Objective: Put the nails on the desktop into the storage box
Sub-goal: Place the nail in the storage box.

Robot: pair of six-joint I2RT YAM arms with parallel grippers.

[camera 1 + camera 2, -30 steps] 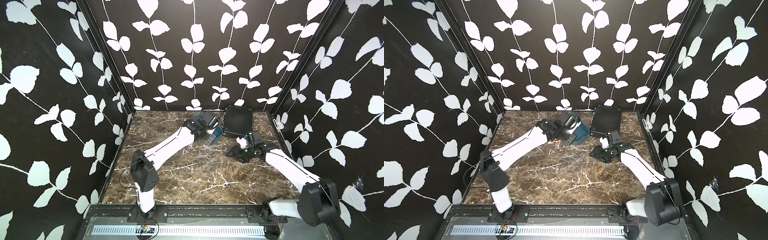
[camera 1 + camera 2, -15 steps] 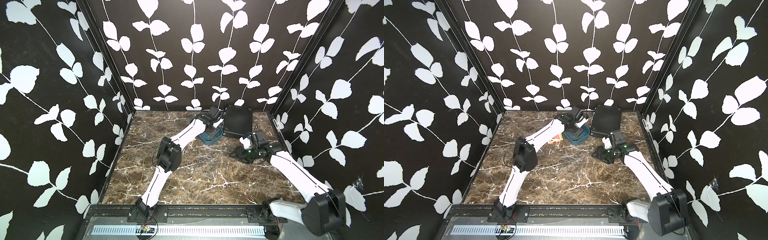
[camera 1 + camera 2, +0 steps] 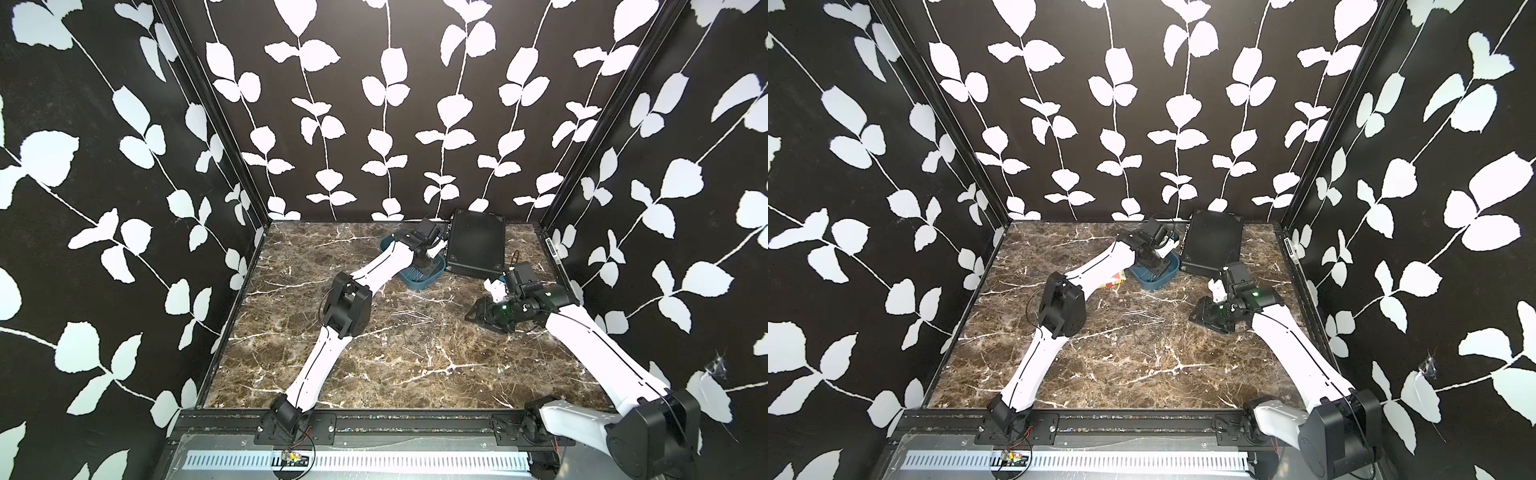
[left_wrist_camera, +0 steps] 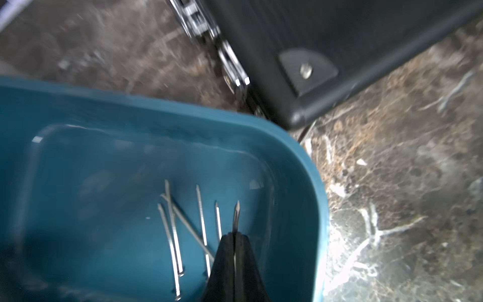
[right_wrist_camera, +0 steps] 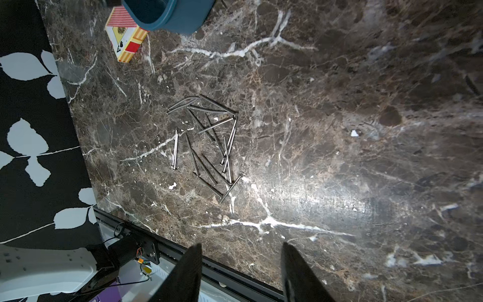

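Nails (image 4: 173, 230) in storage box (image 4: 183, 108); left end effector (image 4: 235, 235) pinches one; right end effector (image 5: 241, 245) apart.

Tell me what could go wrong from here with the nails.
1. The left tool holds a thin nail over the storage box, near its corner wall; released there, it might bounce out.
2. The nails on the desktop lie crossed in a pile; grabbing one could drag or scatter others.
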